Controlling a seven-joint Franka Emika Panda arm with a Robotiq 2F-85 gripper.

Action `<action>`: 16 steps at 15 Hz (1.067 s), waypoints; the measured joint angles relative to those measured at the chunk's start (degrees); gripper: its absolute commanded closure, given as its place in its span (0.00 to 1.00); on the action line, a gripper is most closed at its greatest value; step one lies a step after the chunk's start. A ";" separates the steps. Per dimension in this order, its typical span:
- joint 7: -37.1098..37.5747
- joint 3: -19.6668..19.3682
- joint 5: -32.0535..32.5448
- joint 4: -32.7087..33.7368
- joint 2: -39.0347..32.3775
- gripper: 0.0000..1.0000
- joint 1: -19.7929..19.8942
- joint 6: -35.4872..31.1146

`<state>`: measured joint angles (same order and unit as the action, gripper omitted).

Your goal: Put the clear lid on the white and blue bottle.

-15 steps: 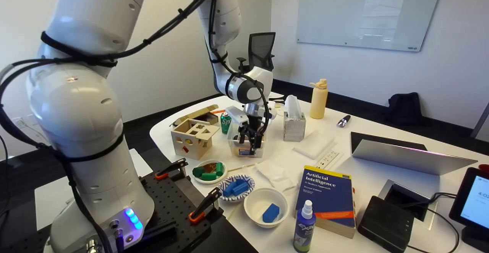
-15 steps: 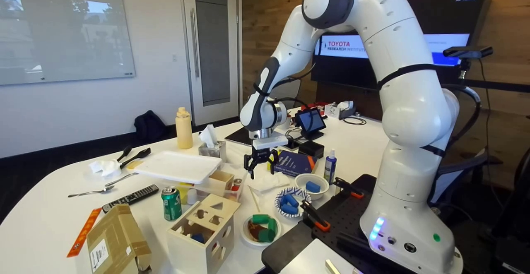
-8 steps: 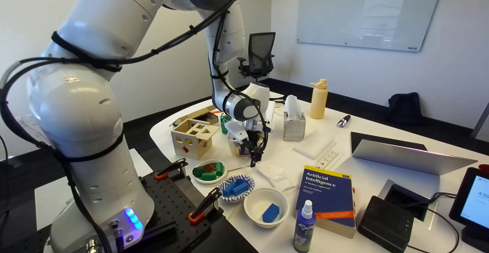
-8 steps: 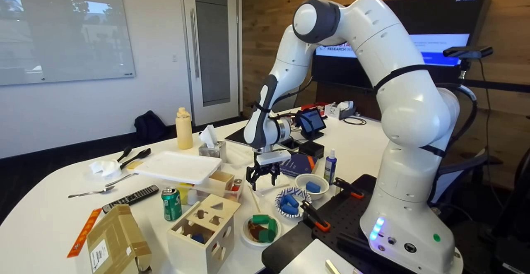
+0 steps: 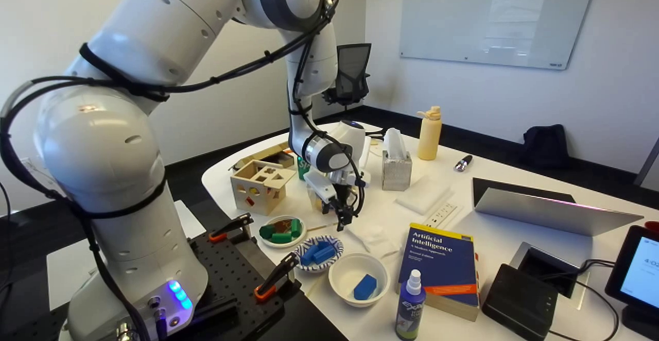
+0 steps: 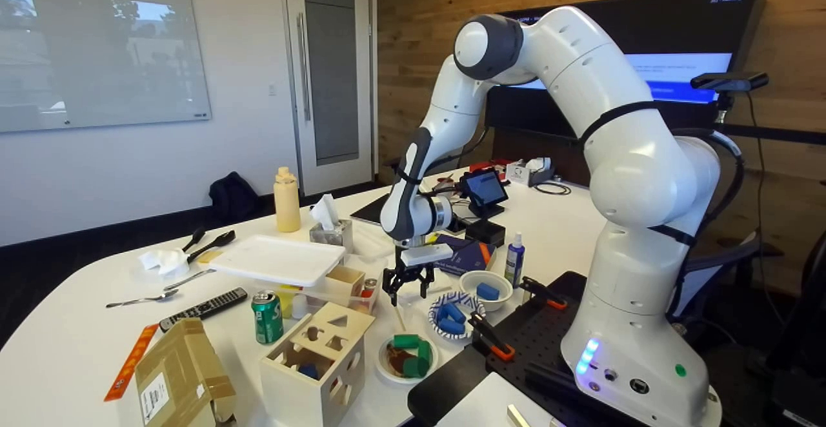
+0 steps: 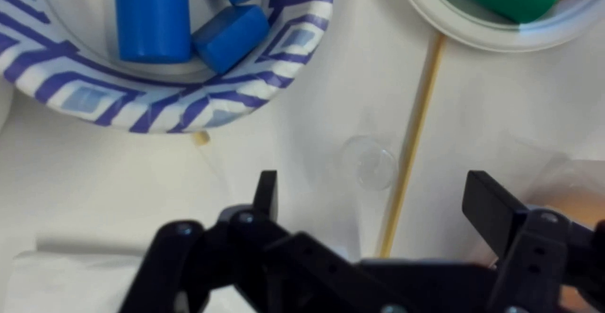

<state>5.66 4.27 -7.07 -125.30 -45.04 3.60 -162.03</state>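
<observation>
Two fingers (image 7: 267,192): held wide apart, with nothing clamped between them.
Hand (image 7: 371,185): lowered toward the worktop (image 6: 71,311) over the last second, so the picking step seems to have been reached.
Arm (image 6: 574,69): bent at a high elbow, the hand pointed down.
Clear lid (image 7: 373,166): seen faintly in the wrist view, framed between the fingers and just beside the wooden stick (image 7: 413,143), not yet grasped.
White and blue bottle (image 5: 410,307): stood upright near the book (image 5: 437,258), uncapped; the lid must still be brought there.

White table (image 6: 548,220), clear lid (image 7: 375,166) beside a thin stick (image 7: 410,157), white and blue bottle (image 5: 410,307) upright near a book (image 5: 437,256)
</observation>
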 measured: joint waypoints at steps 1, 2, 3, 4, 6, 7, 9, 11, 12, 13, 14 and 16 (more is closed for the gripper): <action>-0.10 0.35 0.00 0.36 -0.38 0.28 0.38 0.00; -0.20 0.62 0.00 0.68 -0.74 0.34 0.66 0.00; -0.39 0.84 0.00 1.02 -1.08 0.44 0.91 0.00; -0.75 1.07 0.00 1.29 -1.40 0.51 1.19 0.00; -0.95 1.25 0.00 1.76 -1.97 0.66 1.46 0.00; -1.00 1.37 0.00 1.92 -2.23 0.73 1.63 0.00; -1.36 2.17 -0.10 2.02 -2.59 0.88 2.50 0.00; -2.47 3.58 -0.83 2.02 -2.76 0.96 4.03 0.03; -3.31 4.44 -1.35 2.03 -2.76 0.94 5.09 0.08; -4.15 5.52 -2.07 2.03 -2.75 0.94 6.36 0.43; -4.96 6.69 -2.94 2.03 -2.68 0.94 7.76 0.87; -5.66 8.63 -4.73 1.87 -1.58 0.94 10.34 3.45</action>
<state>0.00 12.90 -11.80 -123.42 -46.62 13.93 -158.57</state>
